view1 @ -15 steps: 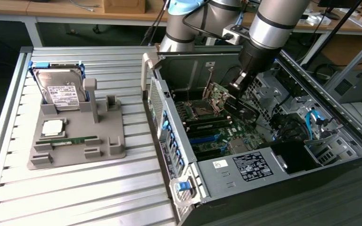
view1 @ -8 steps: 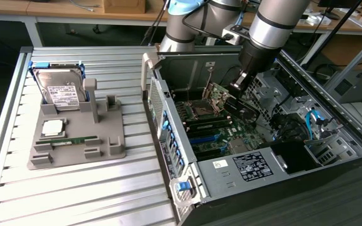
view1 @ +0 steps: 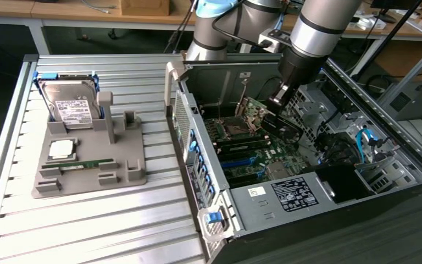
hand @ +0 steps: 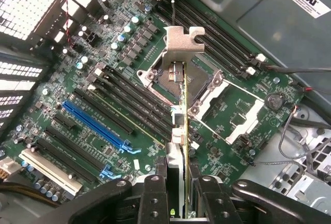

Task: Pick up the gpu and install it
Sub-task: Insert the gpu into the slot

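Note:
My gripper [view1: 279,102] is inside the open computer case [view1: 299,192], shut on the gpu [view1: 256,113]. The card hangs above the motherboard [view1: 249,154] without touching it. In the wrist view the gpu [hand: 184,125] appears edge-on between my two black fingers [hand: 155,198], and my gripper [hand: 181,206] clamps its near end. Its silvery metal bracket [hand: 183,45] is at the far end, over the CPU socket [hand: 173,76]. A long blue slot [hand: 95,125] and black slots lie beside the card on the board [hand: 232,115].
A grey fixture tray [view1: 130,173] on the slatted table at the exterior view's left holds a hard drive [view1: 75,107], a CPU chip [view1: 62,147] and a green memory stick [view1: 79,164]. Case walls, a drive cage and cables [view1: 365,140] crowd around the card.

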